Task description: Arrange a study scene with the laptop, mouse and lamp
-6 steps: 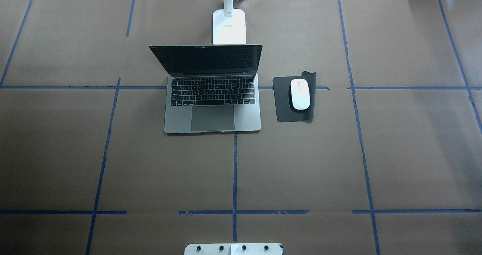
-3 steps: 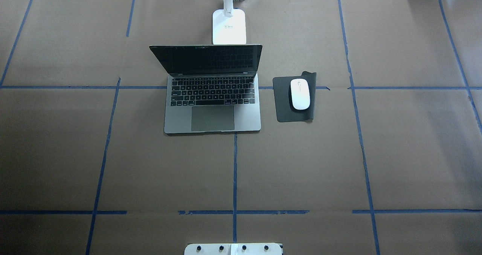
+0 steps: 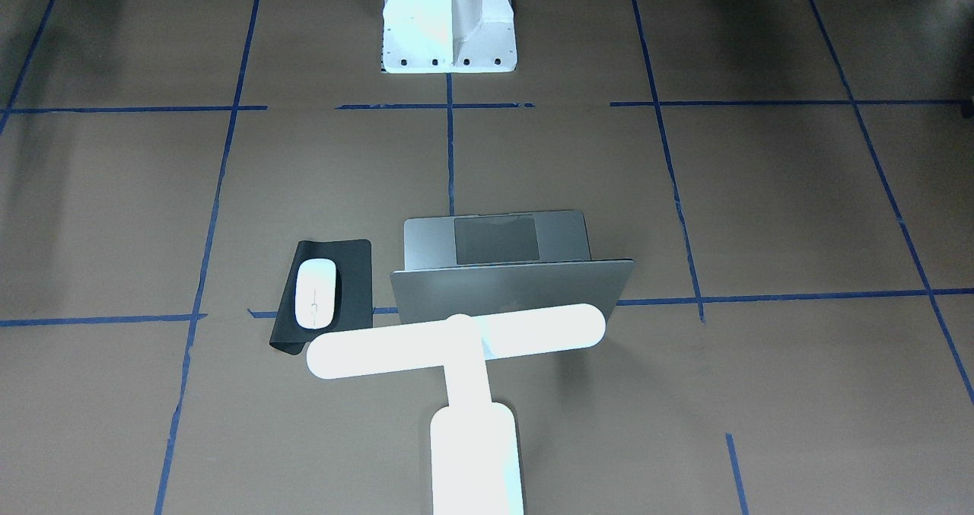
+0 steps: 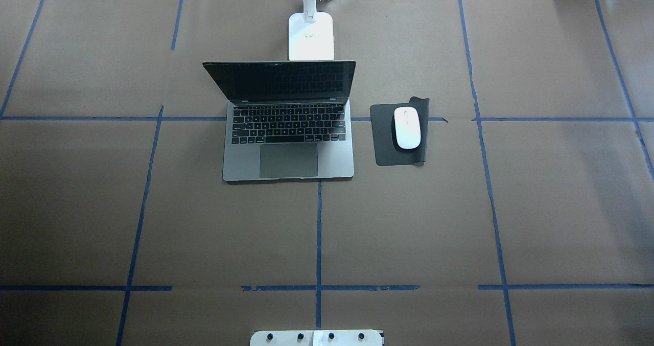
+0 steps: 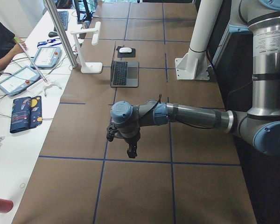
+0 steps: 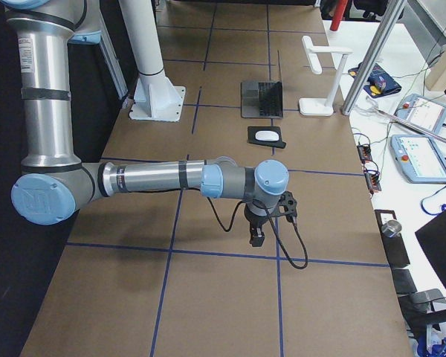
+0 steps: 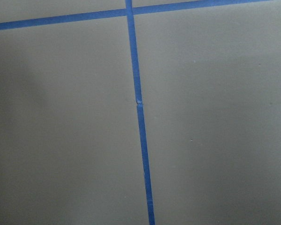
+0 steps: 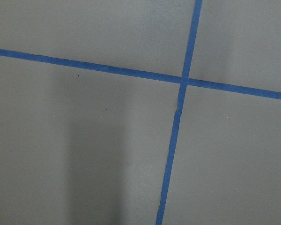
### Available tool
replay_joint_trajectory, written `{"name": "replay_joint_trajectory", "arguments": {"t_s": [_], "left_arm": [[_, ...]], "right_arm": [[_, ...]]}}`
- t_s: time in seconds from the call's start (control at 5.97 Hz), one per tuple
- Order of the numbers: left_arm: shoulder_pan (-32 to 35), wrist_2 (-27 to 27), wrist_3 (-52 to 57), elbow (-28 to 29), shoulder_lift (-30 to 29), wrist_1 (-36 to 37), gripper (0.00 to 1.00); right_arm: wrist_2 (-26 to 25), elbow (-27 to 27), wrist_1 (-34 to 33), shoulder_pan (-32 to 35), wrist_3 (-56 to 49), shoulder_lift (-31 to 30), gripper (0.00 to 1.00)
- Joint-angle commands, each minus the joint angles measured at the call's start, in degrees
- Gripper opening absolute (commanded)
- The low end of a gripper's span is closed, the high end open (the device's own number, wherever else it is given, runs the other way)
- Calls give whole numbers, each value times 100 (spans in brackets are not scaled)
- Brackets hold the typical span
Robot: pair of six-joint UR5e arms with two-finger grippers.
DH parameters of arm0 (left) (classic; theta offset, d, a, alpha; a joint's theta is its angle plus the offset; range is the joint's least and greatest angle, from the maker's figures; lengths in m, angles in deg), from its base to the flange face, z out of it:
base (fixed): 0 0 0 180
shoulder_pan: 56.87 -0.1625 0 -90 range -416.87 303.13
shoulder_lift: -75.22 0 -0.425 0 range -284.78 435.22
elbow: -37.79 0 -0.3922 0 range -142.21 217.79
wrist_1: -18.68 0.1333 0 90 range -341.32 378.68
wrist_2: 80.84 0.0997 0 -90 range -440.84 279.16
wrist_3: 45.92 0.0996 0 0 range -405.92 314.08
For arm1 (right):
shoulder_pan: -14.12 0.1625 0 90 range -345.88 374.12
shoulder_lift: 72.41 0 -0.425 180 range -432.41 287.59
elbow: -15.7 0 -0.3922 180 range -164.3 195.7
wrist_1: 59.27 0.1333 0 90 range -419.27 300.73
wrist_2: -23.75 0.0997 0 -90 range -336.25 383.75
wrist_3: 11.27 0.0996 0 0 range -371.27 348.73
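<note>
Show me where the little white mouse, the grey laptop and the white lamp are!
small white oval mouse [image 4: 407, 128], overhead view, middle of its top.
slim silver-grey laptop [image 4: 288, 160], overhead view, on its trackpad.
white T-shaped lamp [image 4: 311, 38], overhead view, on its flat base.

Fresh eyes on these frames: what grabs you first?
The open slim silver-grey metal laptop, dark screen, in the far middle of the brown paper-covered table, with the bright white T-shaped lamp standing just behind its lid. Then the small white oval mouse lying on a black rectangular mat beside the laptop, on the robot's right.
</note>
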Motion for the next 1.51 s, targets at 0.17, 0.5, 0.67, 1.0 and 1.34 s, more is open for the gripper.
{"name": "replay_joint_trajectory", "arguments": {"t_s": [0.17, 0.5, 0.67, 1.0, 1.34], "left_arm": [[463, 2, 34, 112, 7, 9, 100], [464, 20, 43, 341, -2, 0, 100], [464, 20, 17, 428, -11, 9, 100], [464, 20, 8, 438, -37, 9, 100], [490, 2, -19, 359, -20, 18, 100]], "right_arm": [[35, -3, 0, 17, 10, 29, 100], [35, -30, -9, 306, 1, -32, 100], [35, -91, -9, 499, 1, -85, 100], [1, -275, -9, 624, 1, -156, 100], [18, -364, -70, 624, 10, -147, 100]]}}
